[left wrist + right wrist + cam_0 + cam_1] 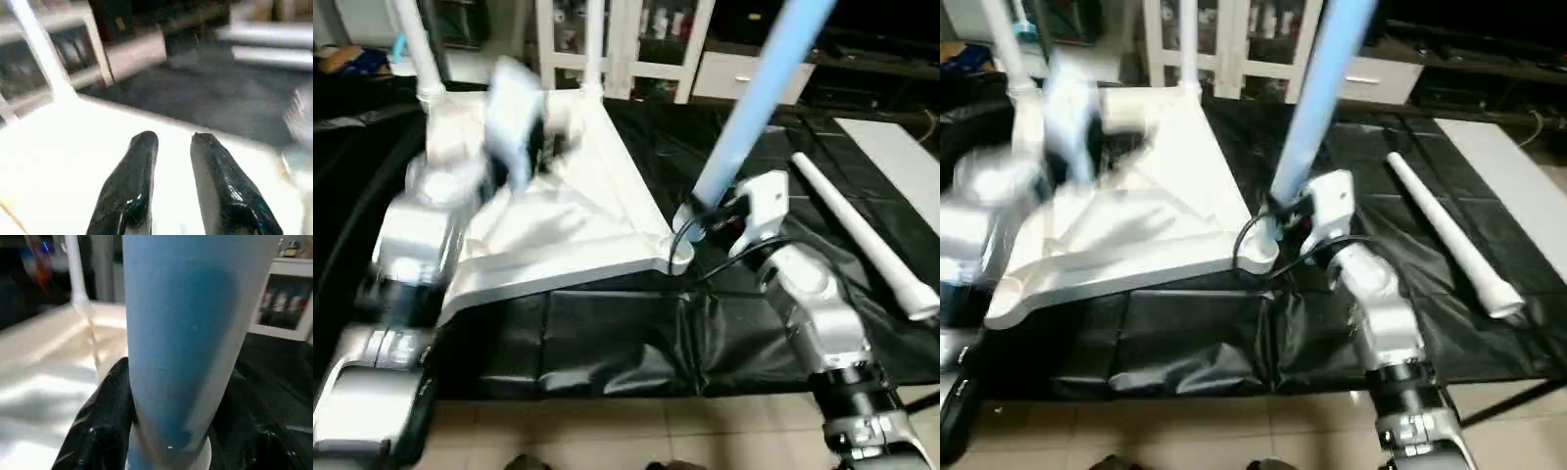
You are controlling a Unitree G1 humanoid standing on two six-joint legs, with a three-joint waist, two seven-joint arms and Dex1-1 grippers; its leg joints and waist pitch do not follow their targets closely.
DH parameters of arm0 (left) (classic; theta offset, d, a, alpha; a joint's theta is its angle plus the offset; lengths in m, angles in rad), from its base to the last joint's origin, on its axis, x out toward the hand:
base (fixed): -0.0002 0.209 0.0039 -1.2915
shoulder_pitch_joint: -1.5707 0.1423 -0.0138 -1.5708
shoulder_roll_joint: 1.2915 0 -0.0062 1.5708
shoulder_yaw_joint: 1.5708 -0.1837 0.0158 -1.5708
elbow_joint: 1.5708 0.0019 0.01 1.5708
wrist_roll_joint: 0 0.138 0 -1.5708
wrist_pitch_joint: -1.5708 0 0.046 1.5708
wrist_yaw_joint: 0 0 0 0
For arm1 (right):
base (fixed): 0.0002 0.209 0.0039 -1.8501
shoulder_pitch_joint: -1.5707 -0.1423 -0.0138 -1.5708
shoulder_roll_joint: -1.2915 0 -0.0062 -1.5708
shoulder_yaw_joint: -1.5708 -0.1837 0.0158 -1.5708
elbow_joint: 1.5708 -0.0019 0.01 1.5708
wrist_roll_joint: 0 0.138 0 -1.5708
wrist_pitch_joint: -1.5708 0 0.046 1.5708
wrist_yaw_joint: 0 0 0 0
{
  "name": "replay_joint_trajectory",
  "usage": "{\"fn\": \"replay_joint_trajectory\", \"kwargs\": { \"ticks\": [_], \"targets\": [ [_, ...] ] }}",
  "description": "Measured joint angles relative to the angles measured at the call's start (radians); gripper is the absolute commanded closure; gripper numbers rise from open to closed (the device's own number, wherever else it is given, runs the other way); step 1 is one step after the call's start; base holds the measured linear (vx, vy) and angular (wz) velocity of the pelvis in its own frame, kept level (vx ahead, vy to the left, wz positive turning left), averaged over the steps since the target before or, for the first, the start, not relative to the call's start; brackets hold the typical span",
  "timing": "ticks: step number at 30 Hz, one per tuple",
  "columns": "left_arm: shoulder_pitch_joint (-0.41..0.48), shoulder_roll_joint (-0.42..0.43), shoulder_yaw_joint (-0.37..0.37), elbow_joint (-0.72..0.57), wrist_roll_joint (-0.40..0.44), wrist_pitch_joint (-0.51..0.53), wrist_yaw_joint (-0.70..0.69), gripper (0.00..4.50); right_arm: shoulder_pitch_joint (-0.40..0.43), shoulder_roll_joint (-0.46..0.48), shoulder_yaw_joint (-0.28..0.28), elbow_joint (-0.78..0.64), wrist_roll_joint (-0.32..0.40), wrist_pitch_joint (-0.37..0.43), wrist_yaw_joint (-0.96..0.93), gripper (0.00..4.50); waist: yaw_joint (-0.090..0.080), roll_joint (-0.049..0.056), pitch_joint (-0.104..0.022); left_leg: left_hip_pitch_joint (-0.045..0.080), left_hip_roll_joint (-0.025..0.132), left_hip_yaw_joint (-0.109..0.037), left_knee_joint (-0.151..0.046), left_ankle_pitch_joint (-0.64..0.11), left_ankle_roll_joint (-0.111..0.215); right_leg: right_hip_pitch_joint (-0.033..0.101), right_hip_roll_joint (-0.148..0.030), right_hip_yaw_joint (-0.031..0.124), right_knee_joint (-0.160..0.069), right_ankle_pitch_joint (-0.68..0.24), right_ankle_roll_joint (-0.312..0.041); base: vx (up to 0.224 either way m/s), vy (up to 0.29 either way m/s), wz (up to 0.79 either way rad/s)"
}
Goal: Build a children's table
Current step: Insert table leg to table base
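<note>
The white table top [578, 225] lies underside up on black sheeting. Two white legs [416, 49] [594, 44] stand in its far corner sockets. A third leg [754, 98], tinted blue, is held slanting beside the near right corner socket [677, 257]. My right gripper [700, 220] is shut around this leg's base, with black fingers [105, 416] on both sides of the tube [186, 333]. A fourth leg [862, 230] lies loose on the sheeting to the right. My left gripper [176, 139] hovers over the top's left part [524, 157], its fingers [137, 171] apart with nothing seen between them.
The black sheeting [607, 333] covers the work table, whose front edge meets a tiled floor [607, 431]. White shelving [656, 39] stands behind the table. A white board [901, 157] lies at the far right.
</note>
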Motion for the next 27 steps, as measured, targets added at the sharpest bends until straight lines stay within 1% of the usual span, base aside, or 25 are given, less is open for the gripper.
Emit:
{"fn": "replay_joint_trajectory", "kwargs": {
  "ticks": [1,3,4,6,7,9,10,12,13,14,15,17,18,20,23,25,27],
  "targets": [
    [0.017,-0.001,-0.007,-0.006,0.0,0.0,-0.009,3.14,-0.019,-0.007,-0.01,0.014,0.012,0.011,0.01,2.66,0.002,0.003,0.0,0.0,0.0,0.001,0.0,0.0,0.0,0.0,0.0,0.0,0.0,0.0,0.0,0.0,0.0,0.0],
    [0.029,-0.002,-0.01,-0.016,0.001,-0.003,-0.018,3.14,-0.042,-0.034,-0.01,0.042,0.023,0.021,0.036,2.66,0.004,0.005,0.0,0.001,0.0,0.001,0.0,0.0,0.0,0.0,0.0,-0.001,0.001,0.0,-0.001,0.0,0.0,0.0],
    [0.032,-0.002,-0.011,-0.017,0.002,-0.004,-0.02,2.96,-0.049,-0.045,-0.014,0.052,0.023,0.023,0.044,2.66,0.003,0.006,0.0,0.001,0.0,0.001,0.0,0.0,0.0,0.001,0.0,-0.001,0.001,0.0,-0.001,0.0,0.0,0.0],
    [0.039,-0.006,-0.021,-0.017,0.003,-0.007,-0.031,2.78,-0.079,-0.059,-0.04,0.101,0.041,0.062,0.084,2.66,0.0,0.015,-0.001,0.002,0.0,0.001,0.001,0.0,0.0,0.001,0.0,0.0,0.001,0.0,-0.002,0.0,0.0,0.0],
    [0.046,-0.01,-0.04,-0.017,0.003,-0.014,-0.048,2.76,-0.102,-0.075,-0.047,0.137,0.054,0.1,0.117,2.66,-0.003,0.02,-0.002,0.002,0.0,0.002,0.001,0.0,0.0,0.001,0.0,0.001,0.001,0.001,-0.003,0.0,0.0,0.0],
    [0.059,-0.018,-0.078,-0.017,0.004,-0.029,-0.075,2.59,-0.117,-0.105,-0.048,0.17,0.06,0.131,0.164,2.66,-0.003,0.025,-0.003,0.002,0.0,0.002,0.001,0.0,0.0,0.001,0.0,0.001,0.002,0.001,-0.003,0.0,0.0,0.0],
    [0.064,-0.019,-0.105,-0.017,0.011,-0.032,-0.092,2.5,-0.126,-0.121,-0.048,0.189,0.063,0.135,0.191,2.66,-0.003,0.026,-0.003,0.002,0.0,0.002,0.001,0.0,0.0,0.0,0.0,0.0,0.003,0.001,-0.003,0.0,0.0,0.0],
    [0.065,-0.023,-0.136,-0.017,0.02,-0.032,-0.111,2.38,-0.133,-0.144,-0.052,0.195,0.067,0.142,0.222,2.66,-0.004,0.026,-0.003,0.002,0.0,0.002,0.001,0.0,0.0,0.0,0.001,0.0,0.004,0.001,-0.003,0.0,0.0,0.0],
    [0.064,-0.036,-0.144,-0.017,0.018,-0.032,-0.132,2.29,-0.14,-0.151,-0.071,0.203,0.083,0.146,0.244,2.66,-0.006,0.027,-0.003,0.002,0.0,0.002,0.001,0.0,0.0,0.0,0.001,0.0,0.004,0.001,-0.003,0.0,0.0,0.0],
    [0.064,-0.051,-0.15,-0.017,0.012,-0.032,-0.148,2.29,-0.146,-0.154,-0.087,0.206,0.093,0.149,0.254,2.66,-0.006,0.027,-0.003,0.002,0.0,0.002,0.001,0.0,0.0,0.0,0.001,0.0,0.004,0.001,-0.003,0.0,0.0,0.0],
    [0.063,-0.059,-0.164,-0.017,0.009,-0.031,-0.173,2.17,-0.157,-0.16,-0.094,0.218,0.11,0.154,0.266,2.66,-0.008,0.027,-0.003,0.002,0.0,0.002,0.002,0.0,0.0,0.0,0.001,0.0,0.004,0.001,-0.003,0.0,0.0,0.0],
    [0.062,-0.074,-0.212,-0.015,0.003,-0.035,-0.232,2.02,-0.178,-0.178,-0.106,0.233,0.12,0.169,0.283,2.66,-0.012,0.028,-0.004,0.002,0.0,0.002,0.002,0.0,0.0,0.0,0.001,0.0,0.004,0.001,-0.004,0.0,0.0,0.0],
    [0.063,-0.082,-0.226,-0.01,0.004,-0.04,-0.245,2.0,-0.179,-0.184,-0.109,0.233,0.12,0.175,0.286,2.66,-0.014,0.029,-0.004,0.002,0.0,0.002,0.003,0.0,0.0,0.001,0.001,0.001,0.003,0.001,-0.004,0.0,0.0,0.0],
    [0.061,-0.098,-0.236,0.017,0.012,-0.045,-0.244,2.0,-0.179,-0.191,-0.114,0.231,0.12,0.191,0.303,2.66,-0.024,0.036,-0.004,0.001,0.0,0.003,0.004,0.0,0.001,0.001,0.001,0.001,0.003,0.002,-0.005,0.0,0.0,0.0],
    [0.052,-0.103,-0.246,0.051,0.039,-0.038,-0.211,2.0,-0.138,-0.192,-0.117,0.181,0.131,0.233,0.32,2.66,-0.029,0.044,-0.004,0.002,0.0,0.003,0.004,0.0,0.001,0.001,0.002,0.001,0.003,0.002,-0.005,0.0,0.0,0.0],
    [0.046,-0.102,-0.244,0.083,0.046,-0.031,-0.195,2.0,-0.118,-0.193,-0.096,0.175,0.123,0.234,0.332,2.66,-0.035,0.048,-0.004,0.002,0.0,0.002,0.004,0.0,0.001,0.001,0.003,0.001,0.003,0.002,-0.005,0.0,0.0,0.0],
    [0.036,-0.101,-0.244,0.121,0.07,-0.045,-0.179,2.0,-0.107,-0.19,-0.084,0.175,0.12,0.236,0.348,2.66,-0.04,0.049,-0.004,0.002,0.0,0.002,0.004,0.0,0.001,0.0,0.003,0.0,0.003,0.002,-0.005,0.0,0.0,0.0]
  ]
}}
